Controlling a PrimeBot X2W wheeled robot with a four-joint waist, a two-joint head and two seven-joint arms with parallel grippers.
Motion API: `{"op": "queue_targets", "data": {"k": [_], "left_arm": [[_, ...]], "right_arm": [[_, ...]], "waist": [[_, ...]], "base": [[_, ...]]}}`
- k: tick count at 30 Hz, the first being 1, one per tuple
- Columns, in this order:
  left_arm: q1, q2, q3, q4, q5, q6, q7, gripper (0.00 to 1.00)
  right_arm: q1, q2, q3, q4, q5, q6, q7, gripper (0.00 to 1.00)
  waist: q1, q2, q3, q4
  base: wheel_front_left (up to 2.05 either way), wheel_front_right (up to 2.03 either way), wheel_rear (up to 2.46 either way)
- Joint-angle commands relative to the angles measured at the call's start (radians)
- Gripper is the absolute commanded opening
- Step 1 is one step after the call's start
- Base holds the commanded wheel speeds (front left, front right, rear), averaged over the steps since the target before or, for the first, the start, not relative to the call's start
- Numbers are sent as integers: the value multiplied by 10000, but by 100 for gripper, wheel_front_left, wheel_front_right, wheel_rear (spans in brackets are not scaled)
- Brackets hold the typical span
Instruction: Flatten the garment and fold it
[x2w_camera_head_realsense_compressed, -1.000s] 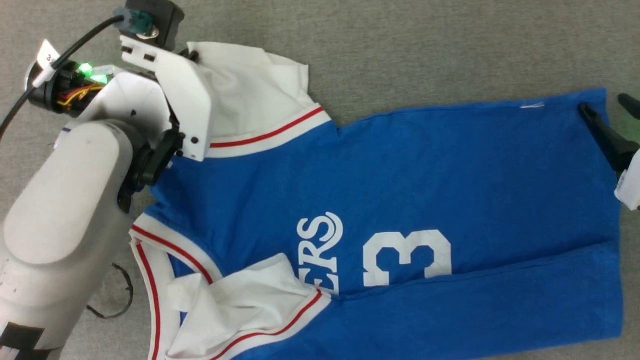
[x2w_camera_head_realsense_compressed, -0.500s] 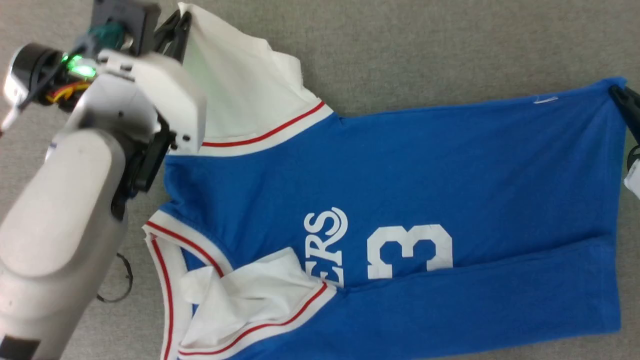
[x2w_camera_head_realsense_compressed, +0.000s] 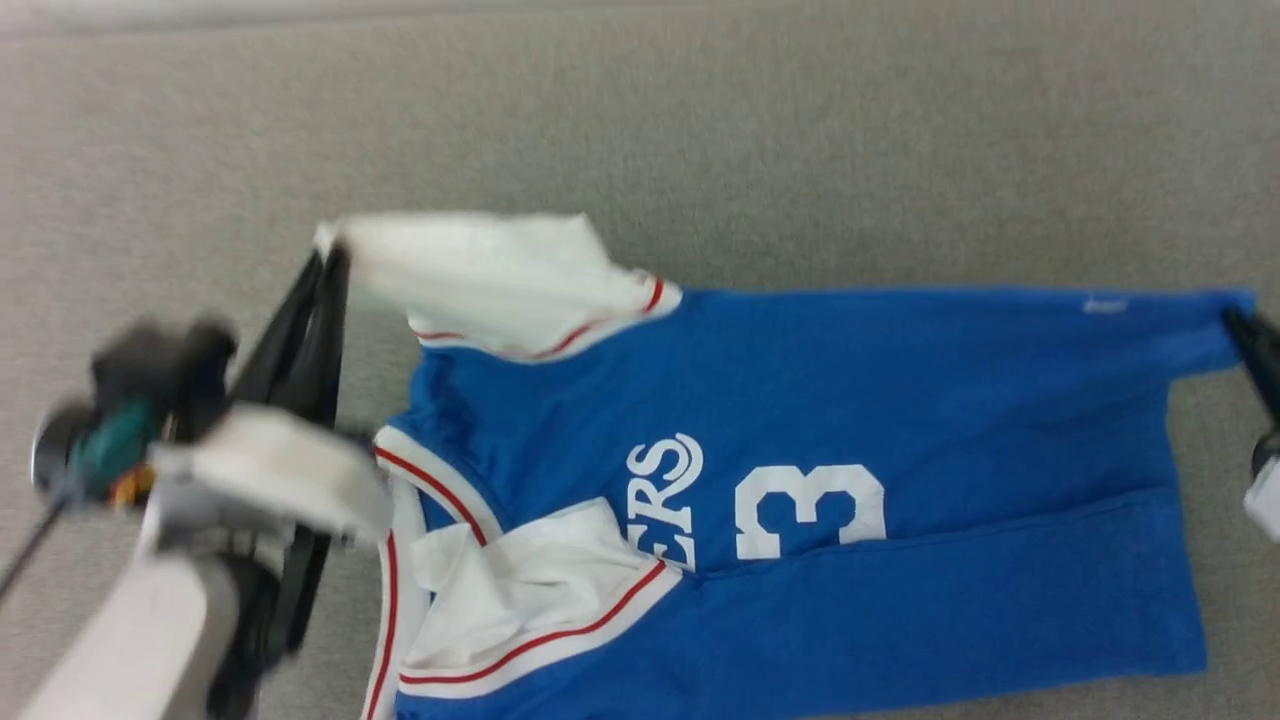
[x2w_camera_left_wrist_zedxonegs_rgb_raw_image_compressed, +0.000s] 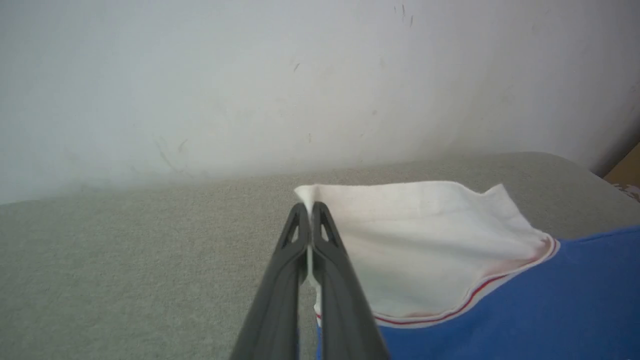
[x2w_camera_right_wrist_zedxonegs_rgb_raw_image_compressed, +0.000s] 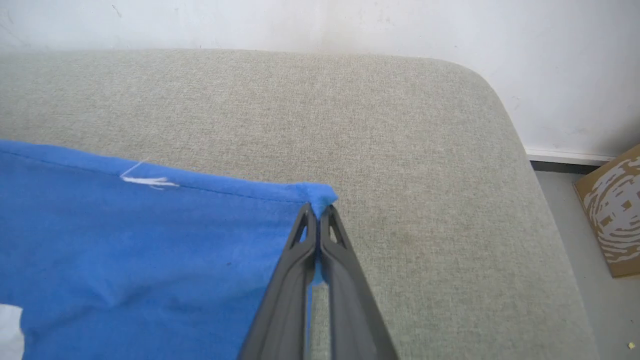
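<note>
The garment (x2w_camera_head_realsense_compressed: 900, 400), a royal-blue shirt with white sleeves and a white "3", lies on a grey cushion with its near side folded over. My left gripper (x2w_camera_head_realsense_compressed: 335, 255) is shut on the tip of the far white sleeve (x2w_camera_head_realsense_compressed: 480, 270), which is lifted and stretched. The left wrist view shows the left gripper (x2w_camera_left_wrist_zedxonegs_rgb_raw_image_compressed: 311, 207) pinching that sleeve (x2w_camera_left_wrist_zedxonegs_rgb_raw_image_compressed: 425, 240). My right gripper (x2w_camera_head_realsense_compressed: 1235, 318) is shut on the far blue hem corner at the right edge. In the right wrist view the right gripper (x2w_camera_right_wrist_zedxonegs_rgb_raw_image_compressed: 318, 209) clamps the garment's corner (x2w_camera_right_wrist_zedxonegs_rgb_raw_image_compressed: 320, 192).
The grey cushion (x2w_camera_right_wrist_zedxonegs_rgb_raw_image_compressed: 400, 125) ends in a rounded corner near a white wall (x2w_camera_right_wrist_zedxonegs_rgb_raw_image_compressed: 350, 20). A cardboard box (x2w_camera_right_wrist_zedxonegs_rgb_raw_image_compressed: 612, 210) stands on the floor beyond that corner. The near white sleeve (x2w_camera_head_realsense_compressed: 520, 570) lies crumpled over the shirt front.
The head camera has shifted, so the garment sits lower in view. My right gripper closed on the hem corner. My left gripper has raised the far sleeve, and the far edge is pulled taut.
</note>
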Motion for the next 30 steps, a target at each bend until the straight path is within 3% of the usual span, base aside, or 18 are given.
{"op": "queue_targets", "data": {"k": [1, 6, 15, 24, 25, 26, 27, 28, 29, 30], "left_arm": [[624, 103, 163, -217, -75, 194, -216, 0], [2672, -167, 547, -767, -547, 695, -1069, 0], [4719, -696, 437, -194, -1081, 873, -1790, 0], [4916, -958, -59, 1134, -1488, 260, -1757, 0], [4818, -979, -150, 1341, -1502, 181, -1676, 12], [4719, -996, -244, 1554, -1512, 100, -1592, 30], [4624, -1013, -341, 1760, -1520, 15, -1507, 36], [4536, -1042, -420, 1956, -1534, -55, -1443, 44], [4454, -1074, -488, 2140, -1546, -115, -1388, 67], [4378, -1103, -553, 2304, -1544, -167, -1351, 100]], "right_arm": [[370, 169, -162, -163, -134, -21, 1, 0], [1524, 877, -723, -735, -309, -21, 92, 0], [3007, 1884, -1339, -1054, -600, -21, 555, 0], [3745, 2225, -1501, -671, -1185, -21, 858, 0], [3703, 2253, -1500, -600, -1265, -21, 849, 36], [3659, 2285, -1477, -532, -1330, -21, 857, 49], [3611, 2322, -1439, -463, -1374, -21, 888, 100], [3548, 2356, -1409, -410, -1404, -21, 888, 100], [3489, 2381, -1399, -360, -1436, -21, 872, 100], [3444, 2401, -1388, -314, -1455, -21, 863, 100]], "waist": [[2, 0, -616, 200], [2, 0, -943, 252], [2, 0, -1229, 179], [2, 0, -1631, 70], [2, 0, -1693, 54], [2, 0, -1744, 34], [2, 0, -1786, 13], [2, 0, -1829, -7], [2, 0, -1861, -22], [2, 0, -1891, -32]], "base": [[0, 0, 0], [0, 0, 0], [0, 0, 0], [0, 0, 0], [0, 0, 0], [0, 0, 0], [0, 0, 0], [0, 0, 0], [0, 0, 0], [0, 0, 0]]}}
